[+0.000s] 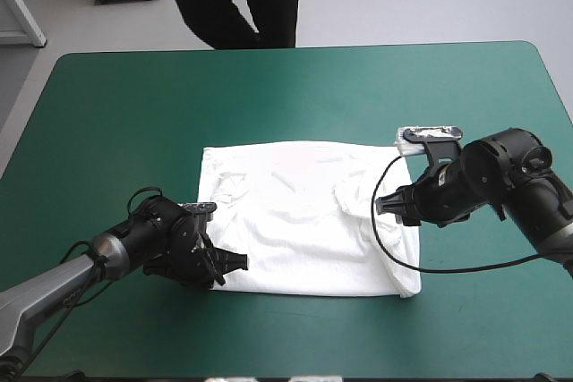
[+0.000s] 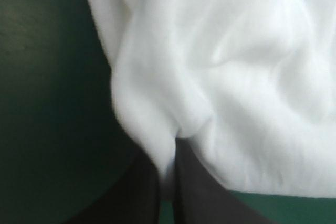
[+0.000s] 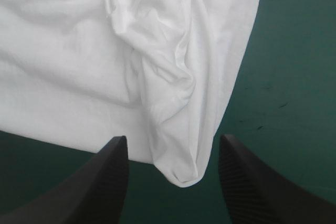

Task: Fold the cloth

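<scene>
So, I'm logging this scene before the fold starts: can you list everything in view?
T-shirt: one, white, spread mostly flat at the table's middle, rumpled along its right side.
Table: one, teal-green cover, under the T-shirt and both arms.
Left gripper: one, black, at the T-shirt's near left corner, jaws shut on the T-shirt.
Right gripper: one, black, above the T-shirt's right edge, jaws open, nothing between them.
</scene>
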You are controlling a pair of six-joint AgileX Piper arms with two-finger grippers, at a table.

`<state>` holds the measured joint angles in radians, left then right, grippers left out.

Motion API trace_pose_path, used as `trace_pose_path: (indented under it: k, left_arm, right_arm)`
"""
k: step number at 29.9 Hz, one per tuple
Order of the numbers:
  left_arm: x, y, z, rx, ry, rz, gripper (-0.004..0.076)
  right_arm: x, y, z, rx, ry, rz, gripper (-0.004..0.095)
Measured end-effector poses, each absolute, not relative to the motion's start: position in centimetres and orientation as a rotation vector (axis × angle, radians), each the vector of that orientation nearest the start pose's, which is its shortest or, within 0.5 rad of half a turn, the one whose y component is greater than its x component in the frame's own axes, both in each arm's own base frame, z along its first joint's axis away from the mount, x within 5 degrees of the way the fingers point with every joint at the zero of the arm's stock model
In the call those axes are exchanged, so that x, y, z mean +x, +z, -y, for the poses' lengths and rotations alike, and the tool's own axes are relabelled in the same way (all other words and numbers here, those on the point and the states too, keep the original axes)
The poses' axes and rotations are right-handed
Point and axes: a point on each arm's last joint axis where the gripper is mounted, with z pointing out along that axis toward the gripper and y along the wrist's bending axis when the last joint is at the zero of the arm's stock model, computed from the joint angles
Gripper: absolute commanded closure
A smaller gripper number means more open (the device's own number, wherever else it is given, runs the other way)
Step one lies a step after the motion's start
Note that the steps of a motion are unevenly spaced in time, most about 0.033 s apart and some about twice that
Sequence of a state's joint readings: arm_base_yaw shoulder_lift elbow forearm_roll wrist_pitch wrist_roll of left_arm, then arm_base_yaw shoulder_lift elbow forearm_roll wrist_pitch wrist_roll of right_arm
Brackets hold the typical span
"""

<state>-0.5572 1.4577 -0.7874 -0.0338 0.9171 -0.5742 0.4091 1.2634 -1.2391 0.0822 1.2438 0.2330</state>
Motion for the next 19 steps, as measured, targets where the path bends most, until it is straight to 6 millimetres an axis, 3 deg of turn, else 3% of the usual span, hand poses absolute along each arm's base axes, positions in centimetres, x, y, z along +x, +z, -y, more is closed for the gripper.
trace_pose_path:
  k: [8, 19]
  left_arm:
    - [19.8, 19.8, 12.6, -0.059, -0.096, -3.095, 0.0734]
    - [19.8, 19.8, 12.6, -0.058, -0.096, -3.095, 0.0734]
  right_arm:
    - [20.2, 30.7, -9.7, -0.225, 0.241, -2.937, 0.0407]
    - [18.2, 24.4, -10.8, -0.215, 0.116, -2.932, 0.0407]
